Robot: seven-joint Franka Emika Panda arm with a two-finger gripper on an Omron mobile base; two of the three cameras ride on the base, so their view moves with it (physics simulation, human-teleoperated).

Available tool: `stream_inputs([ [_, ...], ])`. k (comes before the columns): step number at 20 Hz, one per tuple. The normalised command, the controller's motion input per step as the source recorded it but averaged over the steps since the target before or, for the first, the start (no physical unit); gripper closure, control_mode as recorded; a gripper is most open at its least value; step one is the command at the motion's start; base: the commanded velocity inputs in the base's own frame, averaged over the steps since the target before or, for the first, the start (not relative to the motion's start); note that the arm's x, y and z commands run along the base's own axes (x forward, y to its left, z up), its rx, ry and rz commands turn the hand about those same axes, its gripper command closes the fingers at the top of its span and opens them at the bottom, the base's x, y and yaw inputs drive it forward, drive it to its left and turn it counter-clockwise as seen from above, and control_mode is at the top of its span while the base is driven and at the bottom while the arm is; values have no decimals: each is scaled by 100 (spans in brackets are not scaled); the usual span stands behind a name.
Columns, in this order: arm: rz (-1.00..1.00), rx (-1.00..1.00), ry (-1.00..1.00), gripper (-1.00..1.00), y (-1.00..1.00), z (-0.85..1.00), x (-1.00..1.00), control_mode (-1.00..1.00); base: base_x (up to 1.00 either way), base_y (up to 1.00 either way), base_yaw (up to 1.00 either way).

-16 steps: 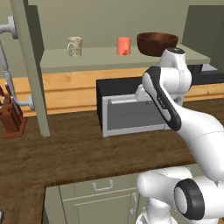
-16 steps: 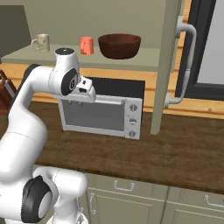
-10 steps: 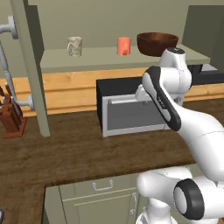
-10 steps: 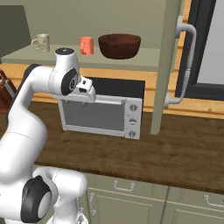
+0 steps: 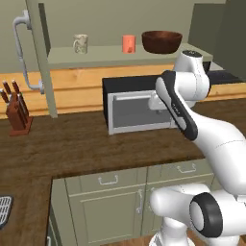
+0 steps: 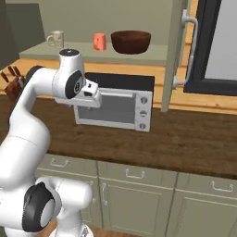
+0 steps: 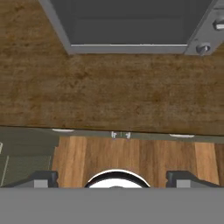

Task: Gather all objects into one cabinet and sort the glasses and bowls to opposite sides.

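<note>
Right now the hand (image 7: 112,177) hangs wide and empty, centre frame above the worktop (image 7: 109,94). Up top on the shelf (image 5: 120,56) sit beige cup (image 5: 80,43), orange cup (image 5: 128,43) and bowl (image 5: 162,42). Best lift high first, clearing the oven (image 5: 139,110), before reaching in.

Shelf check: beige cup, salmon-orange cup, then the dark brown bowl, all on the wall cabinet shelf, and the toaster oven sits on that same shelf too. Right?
Not quite. The beige cup, salmon-orange cup and dark brown bowl do stand on the wall cabinet shelf, but the toaster oven sits below it on the wooden counter. The left base view shows this.
</note>
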Motion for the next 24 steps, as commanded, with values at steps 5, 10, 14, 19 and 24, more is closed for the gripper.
stream_inputs([
  [5,0,0,0,-100,0,0,0,100,-98,-9,0],
  [10,0,0,0,-100,0,0,0,100,-35,-2,0],
  [14,0,0,0,-100,0,0,0,100,0,0,0],
  [19,0,0,0,-100,0,0,0,100,-24,15,0],
  [24,0,0,0,-100,0,0,0,100,-3,7,0],
])
